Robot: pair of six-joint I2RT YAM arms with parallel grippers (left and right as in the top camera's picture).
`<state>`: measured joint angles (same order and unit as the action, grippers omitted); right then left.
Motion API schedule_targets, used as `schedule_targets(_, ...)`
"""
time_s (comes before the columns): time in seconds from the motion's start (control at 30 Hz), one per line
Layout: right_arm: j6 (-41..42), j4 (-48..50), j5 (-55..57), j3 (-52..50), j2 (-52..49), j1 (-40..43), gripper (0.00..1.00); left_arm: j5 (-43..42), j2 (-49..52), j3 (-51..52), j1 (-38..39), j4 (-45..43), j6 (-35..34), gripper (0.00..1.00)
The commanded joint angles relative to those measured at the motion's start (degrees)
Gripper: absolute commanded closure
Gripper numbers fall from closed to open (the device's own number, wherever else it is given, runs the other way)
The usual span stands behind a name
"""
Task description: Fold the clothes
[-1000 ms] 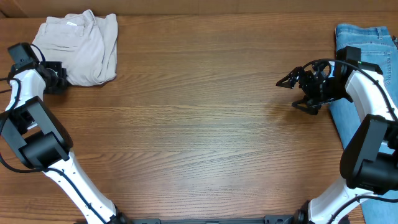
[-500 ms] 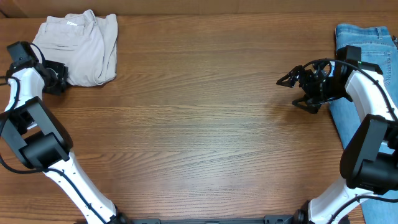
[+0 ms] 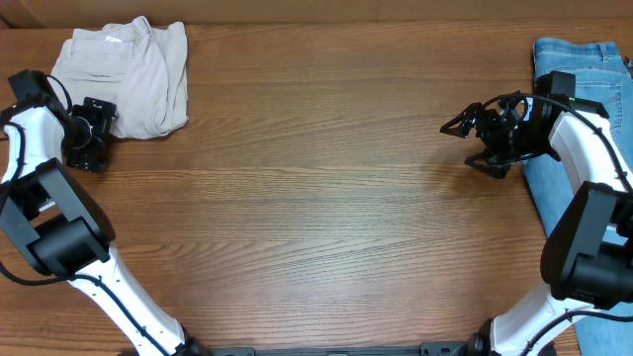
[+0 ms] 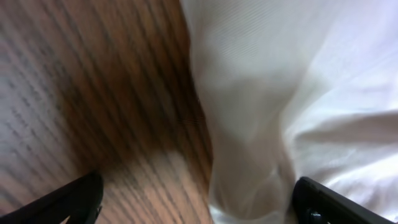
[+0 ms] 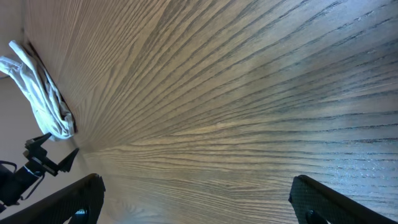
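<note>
Lying folded at the table's [image 3: 316, 198] far left corner, the trousers [image 3: 129, 74] sit just beside the left gripper [image 3: 92, 134], spread wide and empty; its wrist view alone shows the cloth edge between its tips. The right gripper [image 3: 461, 148] gapes empty near jeans [image 3: 593, 59].

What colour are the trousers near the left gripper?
The trousers are light beige, clearest in the overhead view.

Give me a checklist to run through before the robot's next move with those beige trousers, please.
1. Left gripper open, holding nothing: ok.
2. Left gripper clear of trousers: cannot tell; it sits right at their edge.
3. Trousers in a compact bundle: ok.
4. Right gripper open, empty, above bare table: ok.
5. Jeans apart from trousers: ok, at the right edge.
</note>
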<state>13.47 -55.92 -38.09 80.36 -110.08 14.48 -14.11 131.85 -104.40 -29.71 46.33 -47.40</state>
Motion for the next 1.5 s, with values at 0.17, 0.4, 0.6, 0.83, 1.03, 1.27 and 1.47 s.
schedule_targets(0.17, -1.6, 0.1, 0.1, 1.1, 1.4, -0.6, 0.0, 1.0, -7.2, 1.5, 0.6, 1.7, 2.8, 0.07)
schedule_targets(0.4, -1.6, 0.1, 0.1, 1.1, 1.4, -0.6, 0.0, 1.5, -18.2, 1.5, 3.2, -3.4, 9.5, 0.74)
schedule_targets(0.6, -1.6, 0.1, 0.1, 1.1, 1.4, -0.6, 0.0, 9.6, -19.5, 1.5, 6.2, -14.2, 10.2, 0.96)
schedule_targets(0.83, -1.6, -0.5, 0.1, 1.1, 1.4, -0.9, 0.0, 12.2, -11.6, 1.5, 9.3, -23.6, 15.8, 0.96)
schedule_targets(1.03, -1.6, -1.6, 1.6, 1.1, 1.4, -1.9, 0.0, 8.0, -3.3, 1.5, 9.9, -29.3, 15.7, 0.96)
schedule_targets(1.27, -1.6, -1.4, 1.6, 1.1, 1.4, -3.9, 0.0, 3.3, 3.9, 1.5, 12.2, -34.2, 18.5, 0.96)
schedule_targets(1.47, -1.6, -1.2, 1.6, 1.1, 1.4, -5.1, 0.0, 2.4, 6.3, 1.5, 16.6, -32.1, 24.8, 0.95)
